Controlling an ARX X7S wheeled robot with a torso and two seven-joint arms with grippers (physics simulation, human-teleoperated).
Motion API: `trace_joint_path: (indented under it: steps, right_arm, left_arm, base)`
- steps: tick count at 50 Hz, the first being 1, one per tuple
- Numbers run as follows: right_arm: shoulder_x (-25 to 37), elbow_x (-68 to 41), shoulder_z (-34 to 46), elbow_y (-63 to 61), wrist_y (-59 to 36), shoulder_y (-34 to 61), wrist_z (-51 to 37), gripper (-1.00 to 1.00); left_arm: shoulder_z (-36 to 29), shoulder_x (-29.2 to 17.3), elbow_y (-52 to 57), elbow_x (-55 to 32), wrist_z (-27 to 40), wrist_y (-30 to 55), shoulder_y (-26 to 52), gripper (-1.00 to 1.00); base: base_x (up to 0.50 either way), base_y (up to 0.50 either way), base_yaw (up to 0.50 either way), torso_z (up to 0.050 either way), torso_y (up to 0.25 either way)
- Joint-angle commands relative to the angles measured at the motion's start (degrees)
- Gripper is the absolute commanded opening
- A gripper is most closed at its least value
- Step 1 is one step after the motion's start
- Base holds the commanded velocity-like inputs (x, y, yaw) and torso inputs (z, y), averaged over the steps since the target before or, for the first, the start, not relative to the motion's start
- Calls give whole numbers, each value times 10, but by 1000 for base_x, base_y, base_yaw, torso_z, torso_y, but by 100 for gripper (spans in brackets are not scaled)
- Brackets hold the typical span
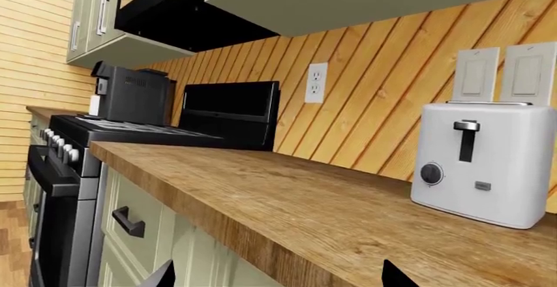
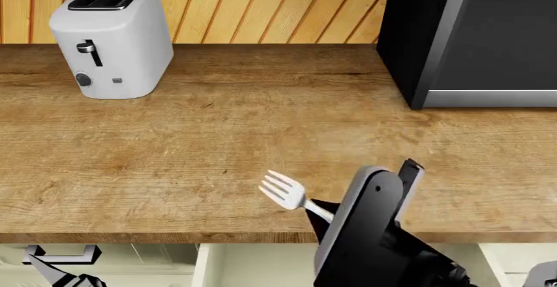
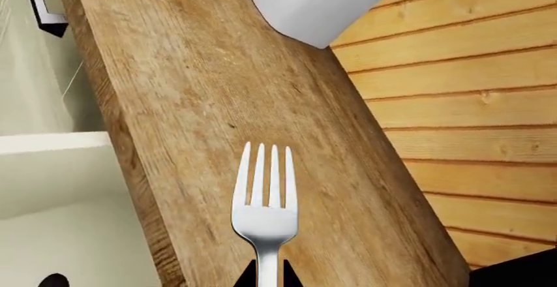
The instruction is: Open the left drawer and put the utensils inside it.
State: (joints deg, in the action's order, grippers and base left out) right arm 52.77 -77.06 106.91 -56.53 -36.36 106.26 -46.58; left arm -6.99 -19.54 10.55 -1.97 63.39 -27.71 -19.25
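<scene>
A silver four-tined fork (image 2: 286, 191) (image 3: 266, 196) is held by its handle in my shut right gripper (image 2: 320, 214) (image 3: 268, 272), tines out over the wooden counter's front edge. Just below that edge an open cream drawer shows its plain inside (image 3: 52, 235) (image 2: 261, 267), bounded by a white side wall (image 3: 52, 143); it looks like the left drawer. My left gripper (image 1: 276, 277) (image 2: 61, 275) is open and holds nothing, low in front of the cabinet fronts at the left. The spoon is out of view.
A white toaster (image 2: 113, 42) (image 1: 483, 169) stands at the counter's back left. A black appliance (image 2: 474, 39) fills the back right. A closed cream drawer front with a black bar handle (image 2: 61, 254) (image 1: 129, 222) sits left of the open one, beside a black stove (image 1: 61, 169).
</scene>
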Motion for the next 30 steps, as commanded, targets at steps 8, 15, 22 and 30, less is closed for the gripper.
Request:
trace_joint_path:
  steps: [8, 15, 22, 30]
  right_arm:
    - [-98, 53, 244, -34, 123, 142, -45, -100]
    - [-153, 102, 393, -34, 251, 226, -30, -100]
    - [-180, 120, 434, -33, 296, 254, -18, -100]
    - [-198, 101, 430, -14, 294, 277, 5, -100]
  left_arm:
    - [1, 0, 0, 0, 0, 1, 0, 100]
    - [1, 0, 0, 0, 0, 2, 0, 100]
    - [1, 1, 3, 1, 2, 7, -2, 100]
    - [2, 1, 2, 0, 2, 6, -4, 100]
  base:
    - [0, 0, 0, 0, 0]
    - [0, 0, 0, 0, 0]
    - [0, 0, 0, 0, 0]
    - [0, 0, 0, 0, 0]
